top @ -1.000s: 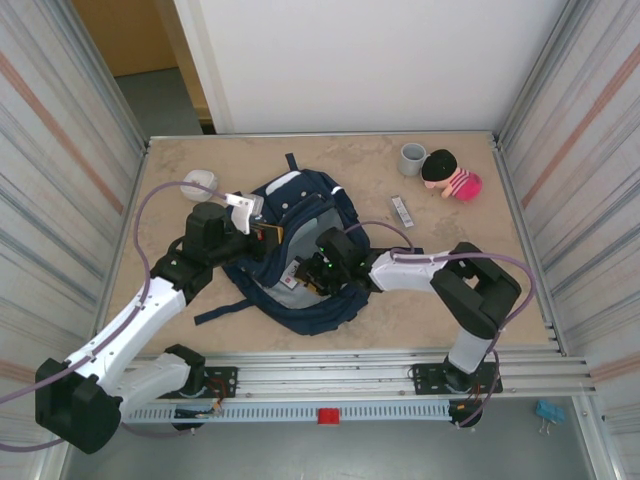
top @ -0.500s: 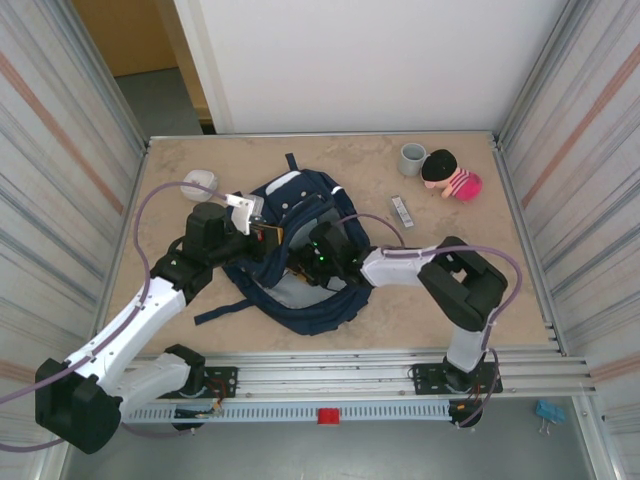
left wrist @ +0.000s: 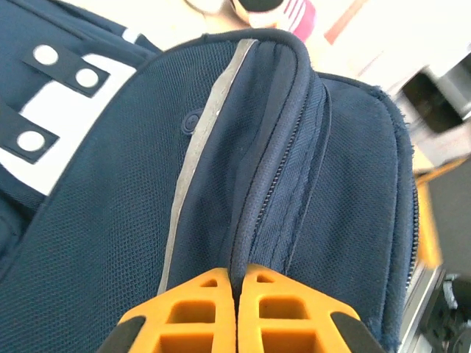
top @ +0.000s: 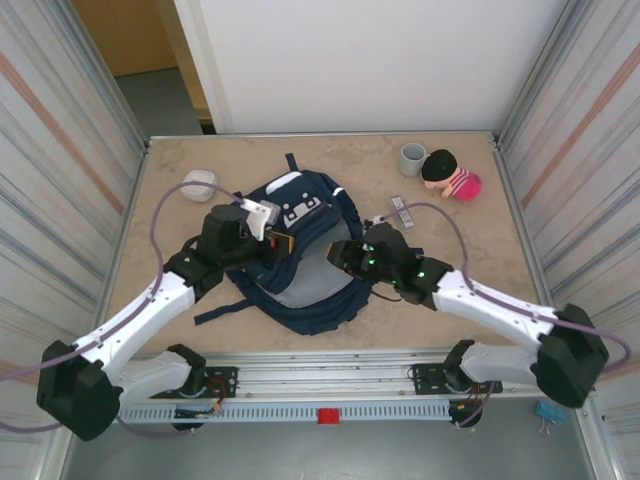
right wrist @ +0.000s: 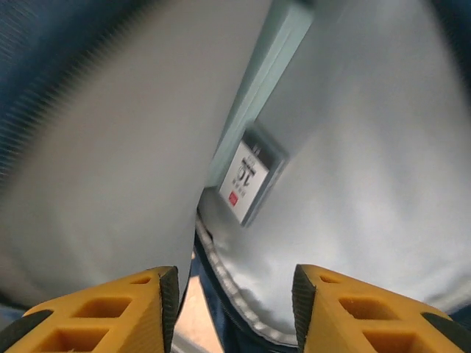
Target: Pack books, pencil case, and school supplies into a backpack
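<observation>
The navy backpack [top: 300, 215] lies open in the middle of the table, grey lining [top: 300, 280] up. My left gripper [top: 277, 241] is shut on its zipped rim [left wrist: 254, 198] and holds that edge raised. Just right of the opening, my right gripper [top: 343, 256] stands open with nothing in it. Past its jaws [right wrist: 235, 301] I see, inside the bag, a pale teal book [right wrist: 268, 70] and a small black rectangle with a white label [right wrist: 249, 180] lying on the lining. A narrow grey-white bar [top: 401, 211] lies on the table right of the bag. I cannot pick out a pencil case for certain.
A rounded white box [top: 200, 183] sits at the far left. A grey cup [top: 412, 158] and a pink plush doll [top: 450, 174] stand at the far right. The backpack's dark strap [top: 225, 308] trails toward the front left. Metal rails and walls border the table.
My right gripper has backed out of the backpack toward the right while its jaws widened; the labelled black rectangle stays inside. My left gripper has shifted slightly right, still gripping the rim.
</observation>
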